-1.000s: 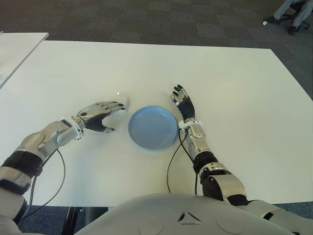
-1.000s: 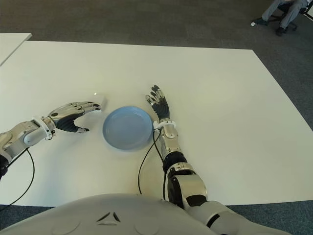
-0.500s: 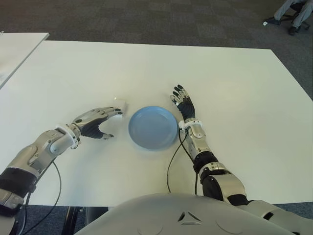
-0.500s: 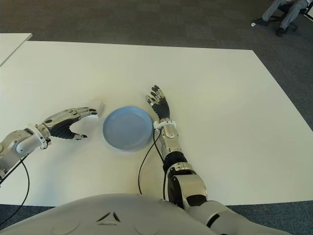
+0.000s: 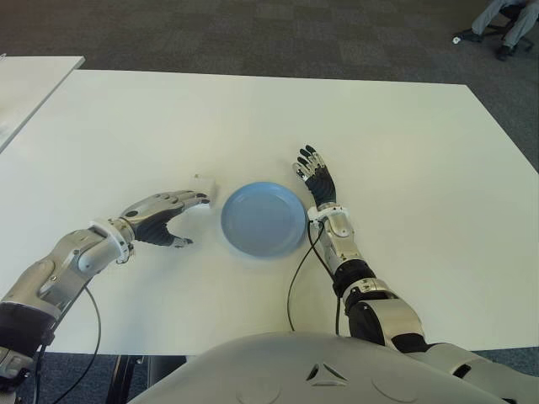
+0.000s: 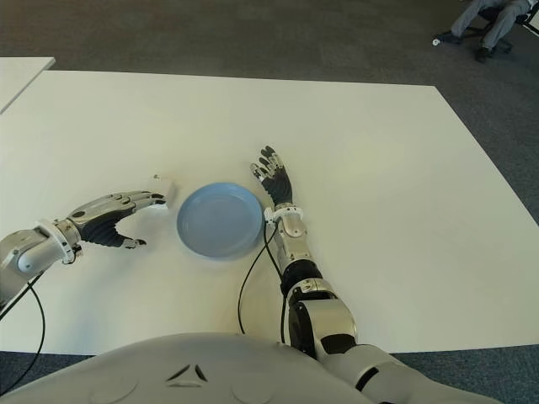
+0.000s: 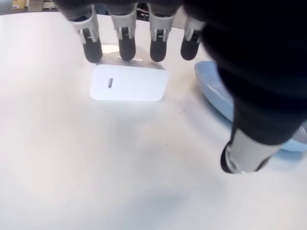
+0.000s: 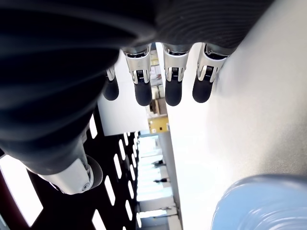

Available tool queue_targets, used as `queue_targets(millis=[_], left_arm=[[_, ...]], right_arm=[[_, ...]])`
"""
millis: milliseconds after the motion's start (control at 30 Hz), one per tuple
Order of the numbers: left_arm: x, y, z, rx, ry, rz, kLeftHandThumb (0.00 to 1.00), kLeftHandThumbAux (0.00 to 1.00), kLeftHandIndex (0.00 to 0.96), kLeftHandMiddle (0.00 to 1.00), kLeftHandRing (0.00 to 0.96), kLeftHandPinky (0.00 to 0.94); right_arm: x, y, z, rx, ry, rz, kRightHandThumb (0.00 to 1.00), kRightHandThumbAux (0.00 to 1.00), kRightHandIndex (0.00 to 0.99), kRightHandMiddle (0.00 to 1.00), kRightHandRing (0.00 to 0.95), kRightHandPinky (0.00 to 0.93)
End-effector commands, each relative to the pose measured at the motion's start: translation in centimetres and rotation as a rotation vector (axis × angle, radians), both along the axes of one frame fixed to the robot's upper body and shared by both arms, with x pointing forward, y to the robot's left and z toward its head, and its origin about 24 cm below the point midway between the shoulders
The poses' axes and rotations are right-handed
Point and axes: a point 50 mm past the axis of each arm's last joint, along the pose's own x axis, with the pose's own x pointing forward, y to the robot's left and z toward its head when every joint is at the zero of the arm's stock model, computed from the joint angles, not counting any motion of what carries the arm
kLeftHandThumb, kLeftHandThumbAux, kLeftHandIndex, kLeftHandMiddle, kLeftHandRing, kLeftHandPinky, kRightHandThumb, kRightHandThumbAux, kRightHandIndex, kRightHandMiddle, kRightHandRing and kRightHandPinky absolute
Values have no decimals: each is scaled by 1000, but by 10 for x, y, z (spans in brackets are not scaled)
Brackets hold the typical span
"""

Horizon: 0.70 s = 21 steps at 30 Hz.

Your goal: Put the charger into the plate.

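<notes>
The white charger [image 5: 204, 183] lies on the white table [image 5: 404, 151], just left of the light blue plate [image 5: 263, 219]. In the left wrist view the charger [image 7: 129, 83] sits just beyond my fingertips [image 7: 125, 50], not gripped. My left hand [image 5: 167, 216] is open, fingers stretched toward the charger, thumb down near the table. It holds nothing. My right hand [image 5: 316, 176] shows open and flat beside the plate's right rim, fingers spread. The plate [image 7: 218, 93] has nothing in it.
A second white table edge [image 5: 34, 80] shows at the far left. A black cable [image 5: 296, 282] runs from my right forearm toward the front table edge. A seated person's legs [image 5: 505, 21] appear at the far right on the dark carpet.
My left hand has pulled back toward me and to the left, and the charger has slid along with it. The charger stays on the table left of the plate. The right hand has not moved.
</notes>
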Motion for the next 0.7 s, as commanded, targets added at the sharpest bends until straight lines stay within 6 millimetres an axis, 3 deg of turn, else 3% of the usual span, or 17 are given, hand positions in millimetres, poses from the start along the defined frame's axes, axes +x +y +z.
queue_targets(millis=[33, 333, 533, 700], left_arm=[[-1, -1, 6, 3, -58, 54, 61, 681, 0, 49, 63, 101], [24, -8, 7, -82, -416, 376, 307, 601, 0, 69, 85, 127], [36, -16, 6, -113, -581, 504, 362, 588, 5, 98, 110, 141], [45, -33, 17, -113, -678, 550, 374, 585, 22, 114, 121, 125]], right_arm=[[-9, -5, -16, 1, 93, -15, 36, 703, 44, 115, 86, 82], [-9, -8, -17, 4, 92, -13, 55, 703, 39, 114, 83, 81], [-9, -8, -17, 1, 90, -12, 53, 702, 39, 116, 85, 81], [-9, -9, -17, 1, 92, -16, 46, 703, 39, 118, 87, 78]])
